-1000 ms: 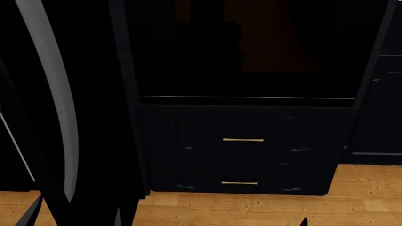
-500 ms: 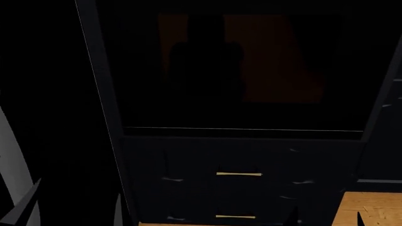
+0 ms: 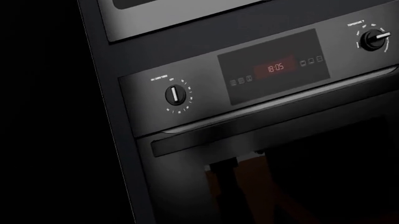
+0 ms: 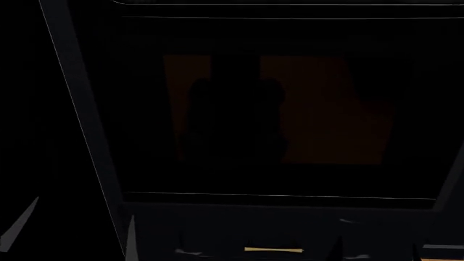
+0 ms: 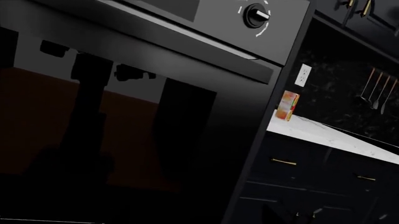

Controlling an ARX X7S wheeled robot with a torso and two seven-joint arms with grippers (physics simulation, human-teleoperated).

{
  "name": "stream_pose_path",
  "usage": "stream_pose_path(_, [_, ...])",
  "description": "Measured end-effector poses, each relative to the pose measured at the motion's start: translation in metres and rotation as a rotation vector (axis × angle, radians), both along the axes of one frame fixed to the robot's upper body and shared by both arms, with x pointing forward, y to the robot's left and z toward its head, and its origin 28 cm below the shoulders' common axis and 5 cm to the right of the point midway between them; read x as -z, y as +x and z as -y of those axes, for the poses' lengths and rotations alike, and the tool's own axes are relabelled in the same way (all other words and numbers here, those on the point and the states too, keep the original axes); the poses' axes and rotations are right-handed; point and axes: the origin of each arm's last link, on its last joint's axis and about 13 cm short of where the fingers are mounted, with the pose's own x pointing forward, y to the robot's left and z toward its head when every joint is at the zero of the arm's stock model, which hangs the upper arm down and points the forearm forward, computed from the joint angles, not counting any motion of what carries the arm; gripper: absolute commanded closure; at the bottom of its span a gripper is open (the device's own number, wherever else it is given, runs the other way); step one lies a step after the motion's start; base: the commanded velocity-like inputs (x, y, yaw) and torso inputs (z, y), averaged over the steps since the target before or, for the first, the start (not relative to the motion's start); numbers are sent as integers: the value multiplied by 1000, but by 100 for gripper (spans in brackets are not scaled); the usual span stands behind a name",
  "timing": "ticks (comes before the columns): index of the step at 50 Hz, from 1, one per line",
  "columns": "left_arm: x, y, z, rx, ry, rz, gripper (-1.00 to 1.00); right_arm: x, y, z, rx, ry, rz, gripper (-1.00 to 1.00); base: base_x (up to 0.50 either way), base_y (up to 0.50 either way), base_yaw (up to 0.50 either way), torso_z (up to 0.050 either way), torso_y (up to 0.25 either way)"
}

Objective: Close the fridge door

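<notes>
Head view shows the black oven door (image 4: pixel 275 109) straight ahead; the fridge door is probably the dark mass at far left, its handle unseen, so the left arm seems nearer. Neither hand shows clearly; their opening I cannot tell. Right: a white tabletop (image 5: pixel 324 135).

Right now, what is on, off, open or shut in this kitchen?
Oven door: shut.
Oven clock: lit, showing 18:05.
Drawer below the oven: shut.
Drawers under the counter: shut.
Fridge door: too dark to tell.
</notes>
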Motion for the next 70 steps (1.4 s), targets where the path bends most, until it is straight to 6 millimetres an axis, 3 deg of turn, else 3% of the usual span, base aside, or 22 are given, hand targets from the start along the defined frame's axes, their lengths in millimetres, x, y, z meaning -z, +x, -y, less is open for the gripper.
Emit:
stream_pose_path(16, [-12,4,-3,-23,15,22,-100,-2,-1,-2,-11,-10,5,-100,500,-29,0,0,1])
stream_pose_path(30, [-12,4,-6,-35,7,20,-100,-2,0,-4,-14,-26,0,-100,494,310,0,0,1])
stream_pose_path(33, [-6,-3,-6,-39,2,-20,-100,-2,0,-5,-17,-25,0,-100,462,25,0,0,0])
stream_pose_path(47, [-10,-1,-8,-44,-4,1,-100,-2,1,-6,-29,-25,0,-100,277,1,0,0,0])
stream_pose_path(52, [-12,4,-21,-115,-13,9,-100,-1,0,-6,-33,-23,3,-100,0,0,0,0,0])
stream_pose_path(70, [-42,16,-107,-420,0,-13,-100,1,-4,-2,-42,-7,17,-100,0,1,1,0,0])
